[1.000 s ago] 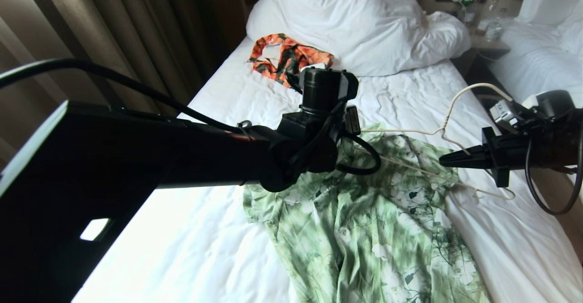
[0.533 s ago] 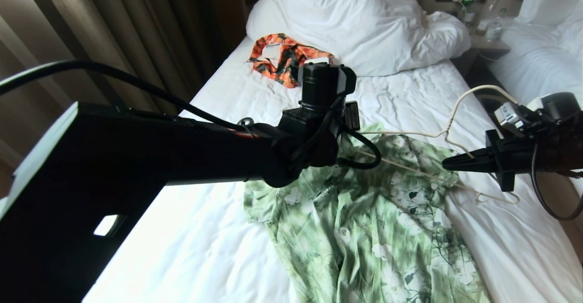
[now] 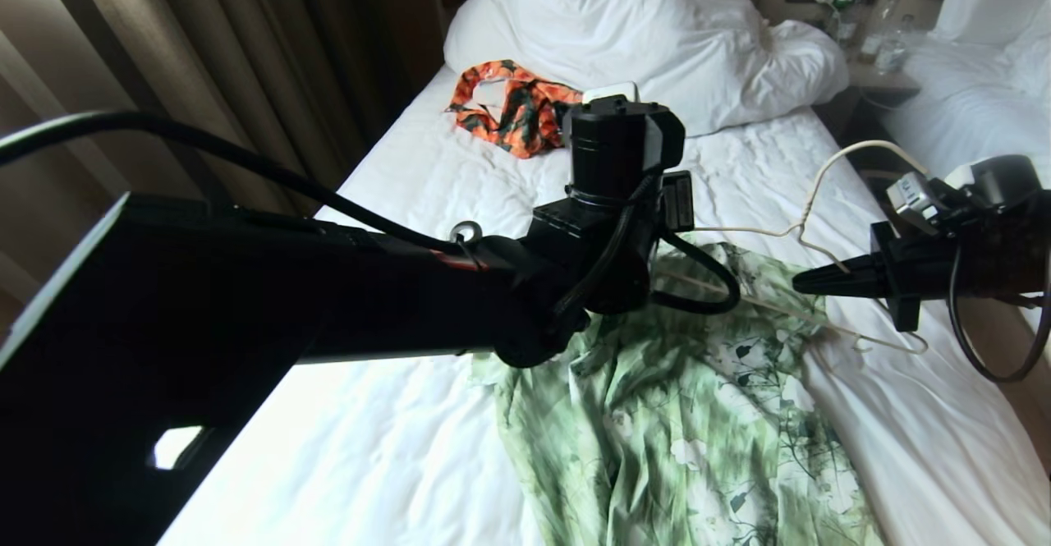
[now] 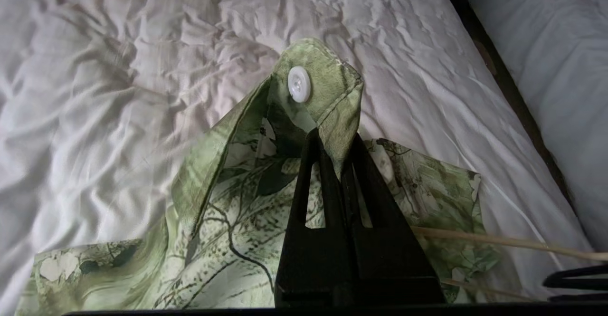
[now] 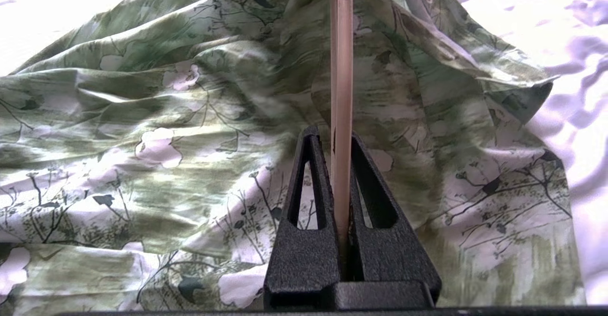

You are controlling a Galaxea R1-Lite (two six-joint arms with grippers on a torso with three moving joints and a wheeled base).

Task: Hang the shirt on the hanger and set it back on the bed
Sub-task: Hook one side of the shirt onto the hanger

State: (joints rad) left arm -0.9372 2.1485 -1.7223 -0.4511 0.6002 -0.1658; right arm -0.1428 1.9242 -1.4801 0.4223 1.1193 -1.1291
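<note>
We see the shirt [image 3: 681,415] spread over the middle of the bed [image 3: 427,415], running down toward the foot edge, its upper part bunched and lifted. Our left end effector [image 4: 332,157] is pressed together on a fold of the shirt's front edge, and a white button [image 4: 299,84] sits on the fabric just above the tips. In the head view the left arm [image 3: 345,300] crosses from the left side of the bed and covers much of the shirt's collar area, so the grip itself is hidden there.

Our right end effector [image 5: 338,164] pinches the hanger [image 3: 809,217] by one thin cream bar, which runs up between the tips and on over the shirt. In the head view the right end effector [image 3: 809,283] reaches in from the right edge of the bed; the hanger's hook curves up above it, and the far bar slips under the shirt's raised cloth.

Toward the headboard end lie large white pillows [image 3: 649,37], with an orange-and-dark-green patterned garment [image 3: 509,107] near the left edge just in front of them. Curtains [image 3: 213,61] hang beside the left edge. Past the right edge stands a nightstand [image 3: 883,78] with bottles [image 3: 887,52], then a second white bed [image 3: 977,94].
</note>
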